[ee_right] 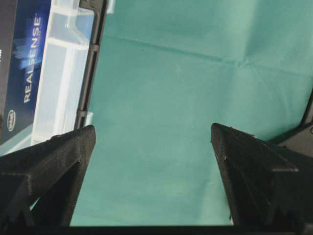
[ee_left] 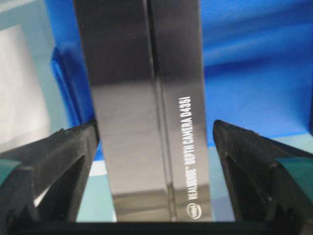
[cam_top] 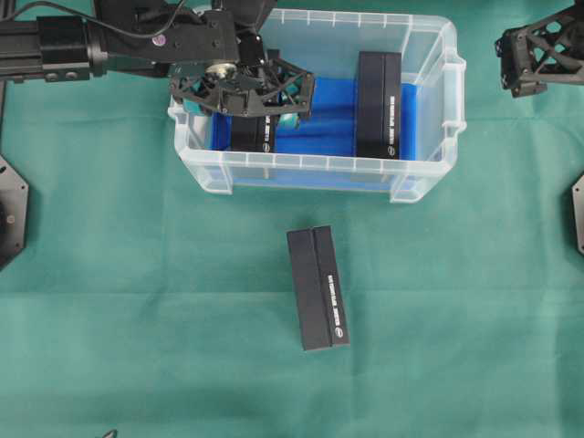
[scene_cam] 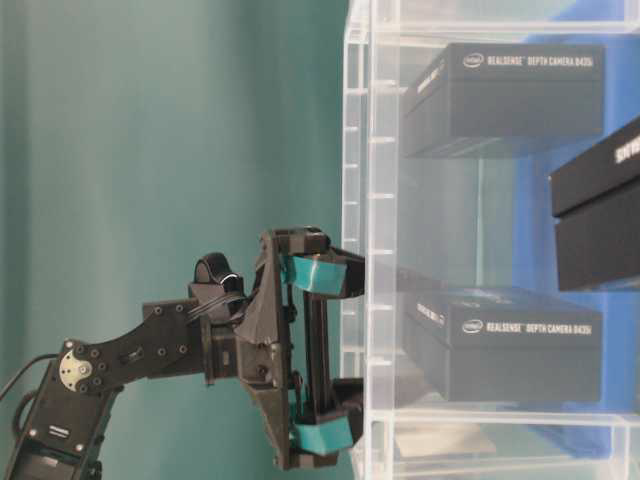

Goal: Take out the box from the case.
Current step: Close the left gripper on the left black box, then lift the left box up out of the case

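— Straddling the left-hand box (ee_left: 146, 112) down inside the case (cam_top: 429, 64), that's where the left gripper (cam_top: 245, 91) is: jaws spread, one finger (ee_left: 58, 166) touching or all but touching its near side, the other showing a gap. Nothing is clamped.

— How do you reckon that box will handle?

— Stiff black card with a lid seam down the middle, probably light for its bulk. The finish looks smooth, a bit glossy, so I'd guess it could slip if pinched weakly. The long flat sides are the place to grip, across the narrow width, just as the jaws are lined up now.

— Anything crowding it?

— The case's clear wall runs close on one side, and the rim has to be cleared on the way up. A second box (cam_top: 379, 105) stands at the other end of the blue floor (cam_top: 319, 114), well apart. A third box (cam_top: 318, 287) already lies out on the green tabletop (cam_top: 109, 301).

— And the other arm?

— The right gripper (cam_top: 538, 50) hangs outside the case, jaws wide, holding nothing.
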You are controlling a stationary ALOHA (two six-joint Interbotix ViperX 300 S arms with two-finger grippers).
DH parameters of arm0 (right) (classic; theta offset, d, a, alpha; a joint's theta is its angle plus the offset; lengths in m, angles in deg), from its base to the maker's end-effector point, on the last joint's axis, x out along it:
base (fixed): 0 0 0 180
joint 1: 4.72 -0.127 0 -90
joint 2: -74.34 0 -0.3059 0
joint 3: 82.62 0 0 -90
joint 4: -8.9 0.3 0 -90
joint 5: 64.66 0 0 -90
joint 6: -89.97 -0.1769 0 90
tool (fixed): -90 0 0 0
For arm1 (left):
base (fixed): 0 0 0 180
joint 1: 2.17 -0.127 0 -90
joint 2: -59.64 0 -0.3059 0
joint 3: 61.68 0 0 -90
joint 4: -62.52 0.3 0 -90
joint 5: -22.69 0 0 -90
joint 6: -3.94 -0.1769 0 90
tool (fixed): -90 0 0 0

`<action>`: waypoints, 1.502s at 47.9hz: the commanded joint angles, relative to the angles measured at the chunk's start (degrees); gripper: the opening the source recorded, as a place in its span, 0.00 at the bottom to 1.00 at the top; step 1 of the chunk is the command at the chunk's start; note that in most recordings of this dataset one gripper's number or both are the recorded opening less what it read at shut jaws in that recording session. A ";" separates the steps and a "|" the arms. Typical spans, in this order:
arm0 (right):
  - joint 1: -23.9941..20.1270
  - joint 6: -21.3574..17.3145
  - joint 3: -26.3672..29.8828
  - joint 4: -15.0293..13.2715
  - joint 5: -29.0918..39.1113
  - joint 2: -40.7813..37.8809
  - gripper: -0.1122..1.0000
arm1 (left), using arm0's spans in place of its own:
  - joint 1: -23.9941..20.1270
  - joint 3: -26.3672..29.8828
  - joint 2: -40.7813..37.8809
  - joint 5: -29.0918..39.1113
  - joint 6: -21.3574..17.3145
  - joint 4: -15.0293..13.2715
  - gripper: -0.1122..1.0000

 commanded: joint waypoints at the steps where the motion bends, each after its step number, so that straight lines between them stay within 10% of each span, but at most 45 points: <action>1: 0.09 0.09 0.53 -0.09 -0.26 0.18 0.92 | 0.00 0.44 1.14 -1.23 0.00 0.18 0.84; 6: 0.09 0.09 0.53 0.09 -0.18 0.26 0.92 | 0.18 0.18 1.32 -2.64 0.00 0.18 0.65; 46: -0.18 0.09 0.44 0.35 -0.26 0.26 0.92 | 0.70 0.62 3.60 2.29 -0.09 -0.35 0.65; 72: -0.26 0.09 0.35 0.44 -0.26 0.53 0.92 | 2.55 10.37 4.48 10.81 -0.79 -0.35 0.65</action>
